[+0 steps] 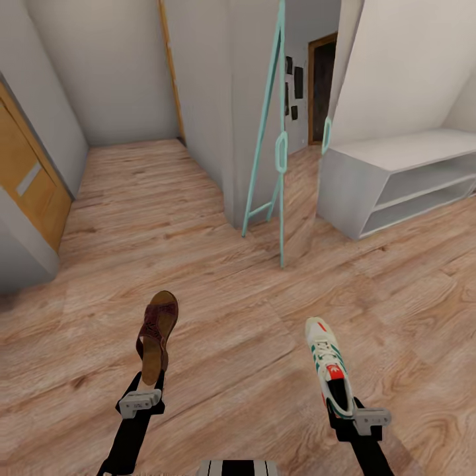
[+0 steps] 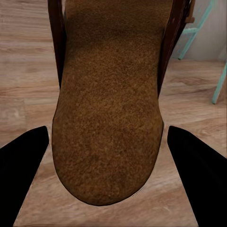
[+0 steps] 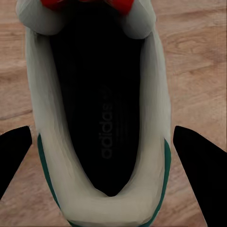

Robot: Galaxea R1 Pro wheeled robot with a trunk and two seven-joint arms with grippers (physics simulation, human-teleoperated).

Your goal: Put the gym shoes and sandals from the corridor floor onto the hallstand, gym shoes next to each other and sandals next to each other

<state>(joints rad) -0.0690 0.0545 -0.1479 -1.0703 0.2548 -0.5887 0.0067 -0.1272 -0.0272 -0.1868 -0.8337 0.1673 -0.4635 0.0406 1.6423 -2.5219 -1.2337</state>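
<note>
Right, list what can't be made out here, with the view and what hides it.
- Left gripper contact on the sandal: head view, the heel covers the fingertips; left wrist view, the footbed fills the gap.
- Right gripper contact on the gym shoe: likewise hidden by the heel.
- Hallstand: head view, its top is cut off by the frame edge.
- Doorway wall pictures: too small.

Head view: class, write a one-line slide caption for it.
Left gripper holds a sandal, right gripper a gym shoe, above the floor; shoe rack ahead right.
</note>
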